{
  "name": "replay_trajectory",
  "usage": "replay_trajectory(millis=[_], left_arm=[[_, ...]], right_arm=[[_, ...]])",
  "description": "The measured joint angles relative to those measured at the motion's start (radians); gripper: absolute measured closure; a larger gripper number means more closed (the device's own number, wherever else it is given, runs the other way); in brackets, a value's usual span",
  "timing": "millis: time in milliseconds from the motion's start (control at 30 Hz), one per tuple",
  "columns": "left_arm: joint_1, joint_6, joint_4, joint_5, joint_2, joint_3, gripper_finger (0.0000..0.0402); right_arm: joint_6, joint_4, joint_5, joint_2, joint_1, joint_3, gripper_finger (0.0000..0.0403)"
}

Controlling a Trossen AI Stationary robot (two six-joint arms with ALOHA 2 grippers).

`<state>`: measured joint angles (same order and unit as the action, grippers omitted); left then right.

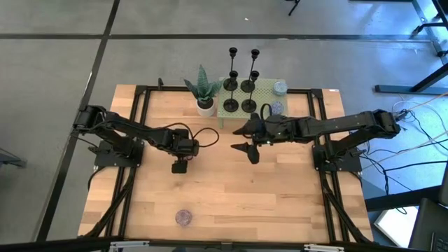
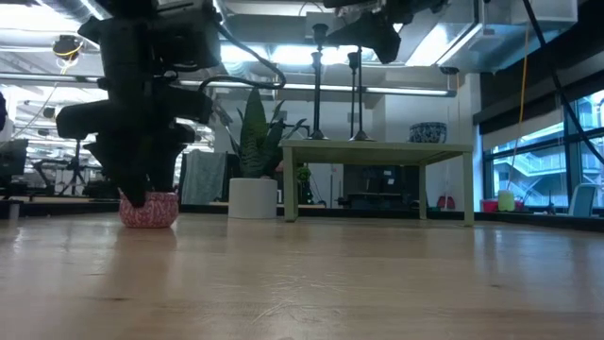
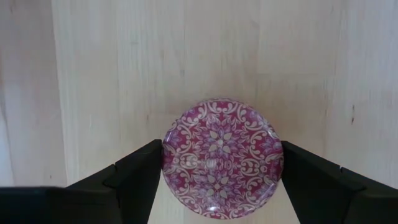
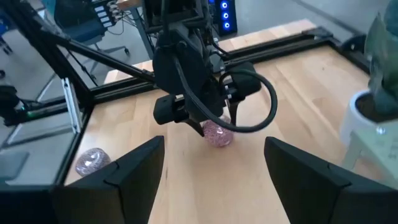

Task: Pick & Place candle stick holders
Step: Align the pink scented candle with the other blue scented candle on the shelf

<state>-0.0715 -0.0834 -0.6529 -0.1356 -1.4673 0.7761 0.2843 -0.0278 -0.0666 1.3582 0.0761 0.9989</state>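
Note:
Four black candle stick holders (image 1: 240, 94) stand on their round bases on a small green table (image 1: 264, 94) at the far side; two stems show in the low view (image 2: 318, 85). My left gripper (image 1: 180, 166) is open and points down, one finger on either side of a pink patterned round thing (image 3: 222, 158) that lies on the wooden table. My right gripper (image 1: 245, 140) is open and empty, in the air near the green table's near edge, a short way from the holders. My left gripper (image 3: 222, 149) comes from above, pointing down, with its two fingers (image 3: 140, 171) level with the two sides of the pink round thing (image 3: 186, 155), which lies flat on the table. I cannot tell whether the fingers touch it.
A spiky green plant in a white pot (image 1: 204, 94) stands left of the green table. Two small patterned round things (image 1: 278, 98) lie on the green table's right part. Another one (image 1: 183, 218) lies near the table's near edge. A black frame (image 1: 140, 140) runs along both sides.

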Motion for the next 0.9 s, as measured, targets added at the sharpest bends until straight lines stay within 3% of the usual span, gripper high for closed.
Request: replay_trajectory(millis=[267, 467, 667, 900], left_arm=[[-0.025, 0.019, 0.068, 0.003, 0.000, 0.016, 0.0113], [-0.063, 0.097, 0.195, -0.024, 0.001, 0.080, 0.0107], [-0.096, 0.205, 0.345, -0.111, 0.002, 0.116, 0.0106], [-0.109, 0.225, 0.473, -0.216, 0.002, 0.119, 0.0106]], right_arm=[[0.220, -0.072, 0.000, 0.005, 0.003, -0.007, 0.0124], [0.486, -0.046, -0.052, 0.037, 0.045, -0.105, 0.0124], [0.713, 0.196, -0.071, 0.105, 0.085, -0.234, 0.0124], [0.788, 0.512, -0.095, 0.203, 0.091, -0.282, 0.0124]])
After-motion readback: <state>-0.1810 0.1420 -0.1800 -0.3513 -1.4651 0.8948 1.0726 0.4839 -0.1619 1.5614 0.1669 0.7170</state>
